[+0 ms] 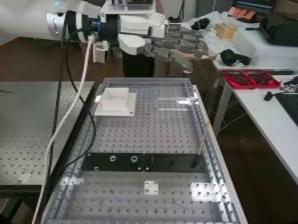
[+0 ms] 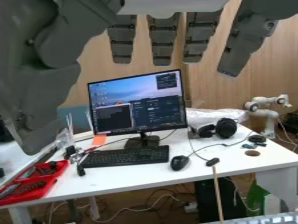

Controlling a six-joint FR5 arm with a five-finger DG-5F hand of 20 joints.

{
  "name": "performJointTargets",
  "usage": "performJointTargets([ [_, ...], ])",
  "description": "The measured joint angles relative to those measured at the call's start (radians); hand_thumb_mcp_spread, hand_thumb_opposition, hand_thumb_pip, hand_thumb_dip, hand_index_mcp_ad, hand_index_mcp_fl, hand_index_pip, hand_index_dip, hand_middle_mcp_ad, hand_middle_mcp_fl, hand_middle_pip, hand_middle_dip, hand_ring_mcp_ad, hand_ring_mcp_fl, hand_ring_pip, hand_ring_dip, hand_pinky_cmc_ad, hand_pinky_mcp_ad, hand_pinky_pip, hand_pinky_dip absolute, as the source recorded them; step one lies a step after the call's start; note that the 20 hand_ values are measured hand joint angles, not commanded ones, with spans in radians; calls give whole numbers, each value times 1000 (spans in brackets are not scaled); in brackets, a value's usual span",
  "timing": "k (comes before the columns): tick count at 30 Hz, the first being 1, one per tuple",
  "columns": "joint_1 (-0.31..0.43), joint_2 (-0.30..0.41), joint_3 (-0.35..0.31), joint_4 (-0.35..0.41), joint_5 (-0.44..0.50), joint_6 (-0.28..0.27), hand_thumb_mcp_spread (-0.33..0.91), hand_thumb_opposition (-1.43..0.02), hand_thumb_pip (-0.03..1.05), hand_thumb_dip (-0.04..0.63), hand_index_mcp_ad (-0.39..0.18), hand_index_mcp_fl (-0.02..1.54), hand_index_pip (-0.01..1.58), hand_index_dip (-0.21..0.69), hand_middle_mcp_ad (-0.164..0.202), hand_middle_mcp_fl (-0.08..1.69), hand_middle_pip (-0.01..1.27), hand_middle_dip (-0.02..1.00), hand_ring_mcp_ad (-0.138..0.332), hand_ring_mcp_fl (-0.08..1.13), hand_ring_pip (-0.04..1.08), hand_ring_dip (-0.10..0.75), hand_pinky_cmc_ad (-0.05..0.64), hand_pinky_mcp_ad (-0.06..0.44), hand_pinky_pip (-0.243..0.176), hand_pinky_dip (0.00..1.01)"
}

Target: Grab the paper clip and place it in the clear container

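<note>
Beyond the black plate (image 1: 145, 162) and high over the bench top (image 1: 136, 134), the hand (image 1: 176, 45) hangs wide open, fingers straight, gripping nothing; fingertips could skid off so thin a wire, or catch in the holes; the likely paper clip (image 1: 179, 204), a faint dark sliver, lies flat on the black plate's near side.
</note>
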Motion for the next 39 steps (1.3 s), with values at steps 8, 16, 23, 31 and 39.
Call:
performJointTargets([
  [8, -40, 6, 13, -14, -25, 0, 253, -712, 429, 148, -138, 75, 117, 112, 77, 9, 124, 204, 138, 9, 75, 119, 360, 279, -105, 435],
  [16, -63, 22, 16, -14, -52, -28, 257, -712, 428, 148, -131, 72, 108, 110, 77, 7, 124, 204, 138, 9, 75, 119, 360, 279, -105, 435],
  [23, -72, 20, 42, -73, -83, -59, 257, -712, 421, 148, -131, 73, 105, 113, 77, 9, 124, 204, 138, 9, 75, 119, 360, 279, -105, 435],
  [31, -88, 37, 33, -74, -82, -57, 253, -714, 419, 133, -131, 70, 105, 115, 77, 9, 124, 204, 138, 9, 75, 119, 360, 278, -105, 435],
  [39, -104, 59, 19, -55, -83, -51, 253, -696, 419, 131, -122, 58, 108, 119, 77, 9, 124, 204, 138, 5, 75, 119, 367, 283, -108, 435],
])
